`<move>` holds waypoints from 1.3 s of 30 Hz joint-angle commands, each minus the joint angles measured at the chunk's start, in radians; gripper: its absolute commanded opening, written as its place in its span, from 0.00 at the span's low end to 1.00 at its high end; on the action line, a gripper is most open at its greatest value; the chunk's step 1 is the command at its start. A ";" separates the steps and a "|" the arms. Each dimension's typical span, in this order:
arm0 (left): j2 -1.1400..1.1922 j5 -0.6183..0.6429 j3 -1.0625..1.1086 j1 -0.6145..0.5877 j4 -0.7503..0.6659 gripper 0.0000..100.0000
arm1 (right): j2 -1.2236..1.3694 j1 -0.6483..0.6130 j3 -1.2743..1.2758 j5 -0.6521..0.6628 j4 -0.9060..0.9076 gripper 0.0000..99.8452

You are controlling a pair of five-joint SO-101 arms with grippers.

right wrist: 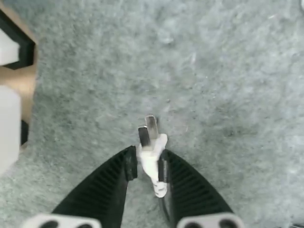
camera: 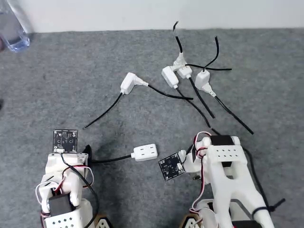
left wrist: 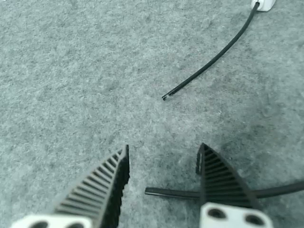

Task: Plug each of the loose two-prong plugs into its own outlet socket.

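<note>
A white outlet strip (camera: pixel 145 152) lies on the grey carpet between the two arms, its black cord running left. My right gripper (right wrist: pixel 146 156) is shut on a white two-prong plug (right wrist: pixel 152 159), whose prongs (right wrist: pixel 149 127) point out past the fingertips over bare carpet. The right arm (camera: pixel 223 156) stands just right of the strip. My left gripper (left wrist: pixel 163 154) is open low over the carpet, and the strip's black cord (left wrist: pixel 168 192) passes between its fingers. Loose white plugs (camera: pixel 128 83) (camera: pixel 170 76) (camera: pixel 204 80) with black cords lie farther back.
A cut cord end (left wrist: pixel 164 98) lies ahead of the left gripper. Another plug (camera: pixel 183 69) sits tangled with the back group. A clear bottle (camera: pixel 12 31) stands at the far left corner. An arm base (right wrist: pixel 9 71) shows at the right wrist view's edge.
</note>
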 commanded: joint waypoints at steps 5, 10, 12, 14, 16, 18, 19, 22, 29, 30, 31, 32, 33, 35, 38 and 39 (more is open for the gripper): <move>-0.012 -0.008 -0.005 -0.002 -0.003 0.22 | -0.013 0.008 -0.081 -0.262 -0.228 0.01; -0.012 -0.008 -0.005 -0.002 -0.003 0.22 | -0.019 -0.013 -0.103 -0.568 -0.400 0.01; -0.012 -0.008 -0.005 -0.002 -0.003 0.22 | -0.021 -0.015 -0.101 -0.631 -0.433 0.01; -0.012 -0.008 -0.005 -0.002 -0.003 0.22 | -0.022 -0.015 -0.098 -0.678 -0.483 0.01; -0.012 -0.008 -0.005 -0.002 -0.002 0.22 | -0.012 -0.007 -0.097 -0.712 -0.553 0.01; -0.012 -0.008 -0.005 -0.002 -0.002 0.22 | -0.001 0.002 -0.069 -0.743 -0.654 0.01; -0.012 -0.008 -0.005 -0.002 -0.002 0.22 | 0.010 0.008 -0.043 -0.753 -0.722 0.01; -0.012 -0.008 -0.005 -0.002 -0.002 0.22 | 0.079 0.012 0.075 -0.760 -0.937 0.01; -0.012 -0.008 -0.005 -0.002 -0.002 0.22 | 0.173 0.027 0.232 -0.760 -1.170 0.01; -0.012 -0.008 -0.005 -0.002 -0.003 0.22 | 0.173 0.033 0.227 -0.761 -1.155 0.01; -0.012 -0.008 -0.005 -0.002 -0.003 0.22 | 0.173 0.035 0.224 -0.761 -1.136 0.01; -0.012 -0.008 -0.005 -0.002 -0.003 0.22 | 0.173 0.035 0.224 -0.758 -1.119 0.01; -0.012 -0.008 -0.005 -0.002 -0.003 0.22 | 0.173 0.035 0.224 -0.758 -1.099 0.01; -0.012 -0.008 -0.005 -0.002 -0.006 0.22 | 0.166 0.039 0.222 -0.758 -1.061 0.01; -0.012 -0.008 -0.005 0.000 -0.006 0.22 | 0.111 0.038 0.209 -0.761 -0.957 0.10; -0.012 -0.008 -0.005 0.000 -0.006 0.22 | 0.084 0.033 0.207 -0.758 -0.905 0.16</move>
